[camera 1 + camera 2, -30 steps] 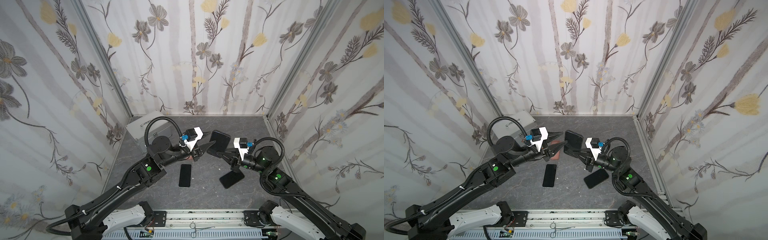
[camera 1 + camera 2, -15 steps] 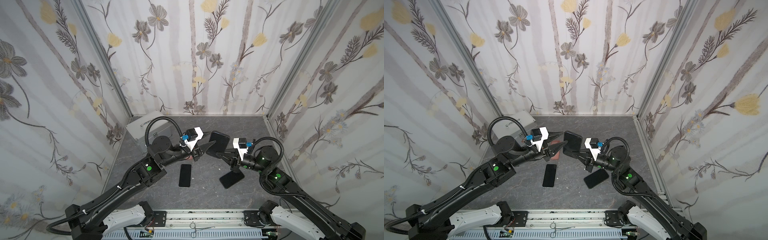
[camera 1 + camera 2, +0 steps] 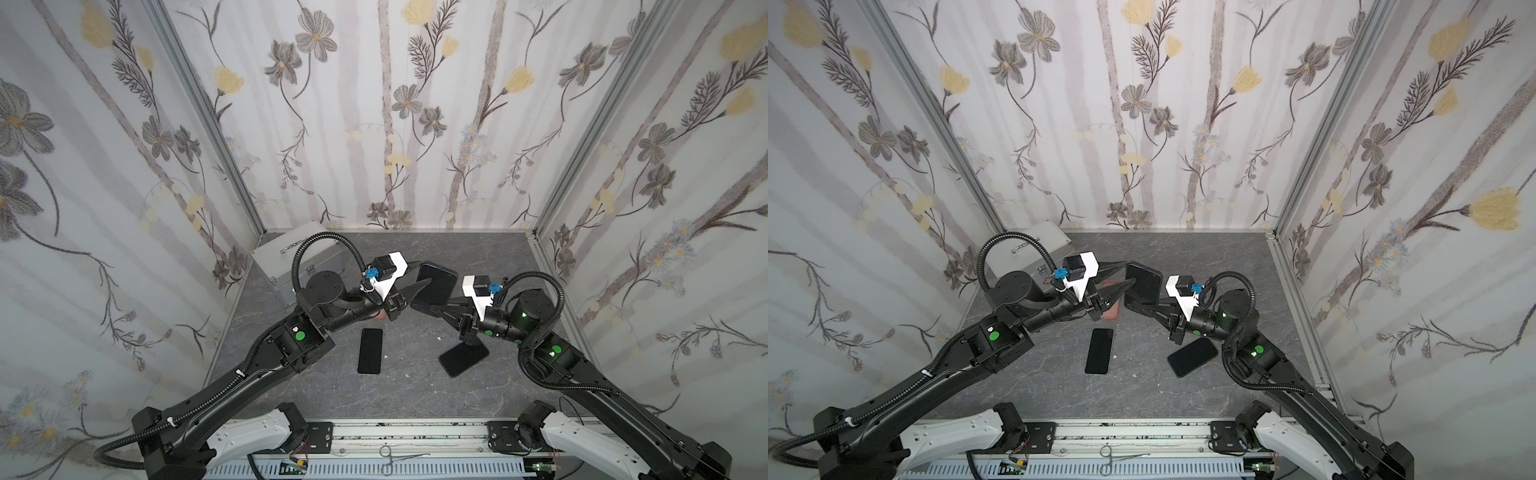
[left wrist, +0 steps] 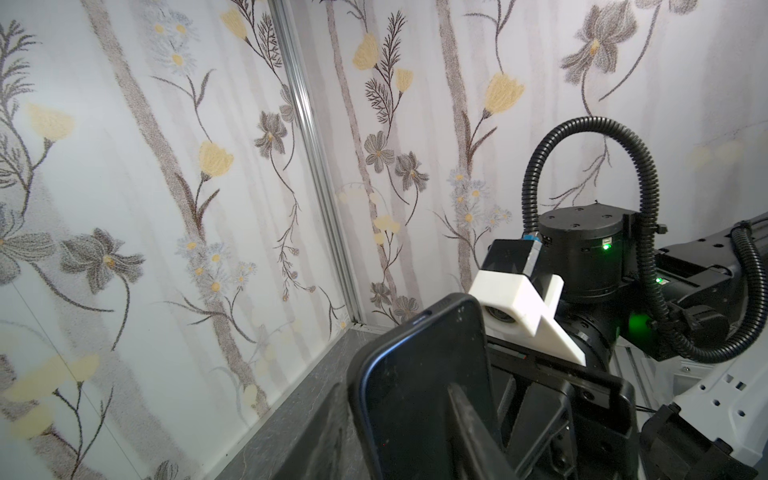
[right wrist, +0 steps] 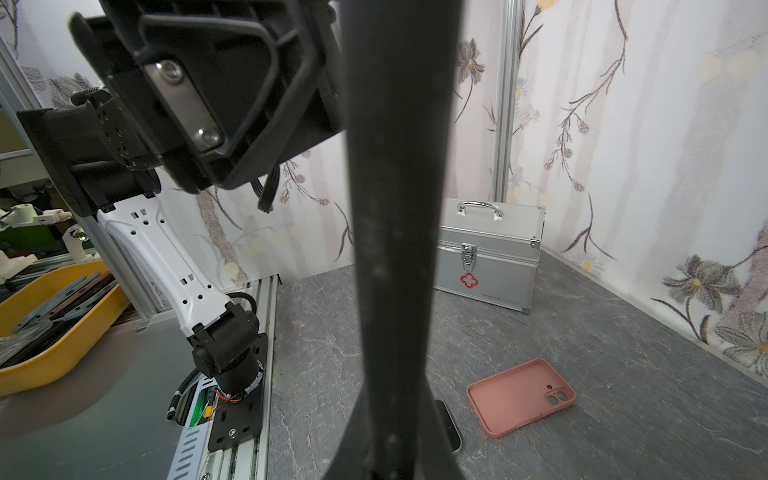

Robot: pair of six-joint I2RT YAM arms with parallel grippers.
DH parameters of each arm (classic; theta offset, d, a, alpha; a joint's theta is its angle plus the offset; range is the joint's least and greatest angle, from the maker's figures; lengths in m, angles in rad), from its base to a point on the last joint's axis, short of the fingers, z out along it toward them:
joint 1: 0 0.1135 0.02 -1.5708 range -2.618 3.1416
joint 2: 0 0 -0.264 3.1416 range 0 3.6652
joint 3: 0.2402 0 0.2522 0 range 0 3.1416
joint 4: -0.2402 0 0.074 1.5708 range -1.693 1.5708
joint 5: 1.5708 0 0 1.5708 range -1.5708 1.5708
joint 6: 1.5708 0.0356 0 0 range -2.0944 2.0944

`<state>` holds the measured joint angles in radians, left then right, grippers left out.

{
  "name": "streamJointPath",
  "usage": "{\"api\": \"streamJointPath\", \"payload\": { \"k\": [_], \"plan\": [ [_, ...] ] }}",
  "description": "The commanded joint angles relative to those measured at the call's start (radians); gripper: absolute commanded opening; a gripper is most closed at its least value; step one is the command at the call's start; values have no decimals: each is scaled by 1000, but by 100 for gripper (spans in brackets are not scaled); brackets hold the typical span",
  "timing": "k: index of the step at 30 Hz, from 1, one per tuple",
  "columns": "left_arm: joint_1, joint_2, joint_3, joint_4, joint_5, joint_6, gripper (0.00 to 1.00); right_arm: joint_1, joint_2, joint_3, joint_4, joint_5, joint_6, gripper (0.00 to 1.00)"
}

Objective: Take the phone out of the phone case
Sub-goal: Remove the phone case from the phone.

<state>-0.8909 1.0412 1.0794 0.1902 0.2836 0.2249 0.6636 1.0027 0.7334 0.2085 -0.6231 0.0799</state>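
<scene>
phone (image 3: 436,286) edged left | right hand (image 3: 434,308) pinches edge | left hand (image 3: 424,273) straddles edge

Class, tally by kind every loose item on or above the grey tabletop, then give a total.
Phones: 3, held phone, straight table phone, angled table phone
Empty cases: 1, pink phone case
Boxes: 1, metal box
Total: 5
</scene>
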Motion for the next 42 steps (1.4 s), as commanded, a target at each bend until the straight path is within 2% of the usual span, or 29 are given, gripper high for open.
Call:
{"api": "streamJointPath", "payload": {
  "k": [1, 9, 13, 19, 42],
  "plan": [
    [-1, 3, -9, 5, 8, 14, 40, 7, 4, 12, 26, -20, -35, 0],
    [0, 8, -19, -21, -11, 19, 38, 22, 2, 12, -9, 17, -65, 0],
    [-3, -10, -15, -19, -55, 30, 44, 23, -17, 6, -1, 104, -38, 0],
    [-19, -32, -6, -30, -140, 91, 45, 22, -35, -5, -10, 217, -17, 0],
    [-44, 11, 24, -47, -139, 123, 41, 26, -18, 4, -30, 140, -30, 0]
  ]
}}
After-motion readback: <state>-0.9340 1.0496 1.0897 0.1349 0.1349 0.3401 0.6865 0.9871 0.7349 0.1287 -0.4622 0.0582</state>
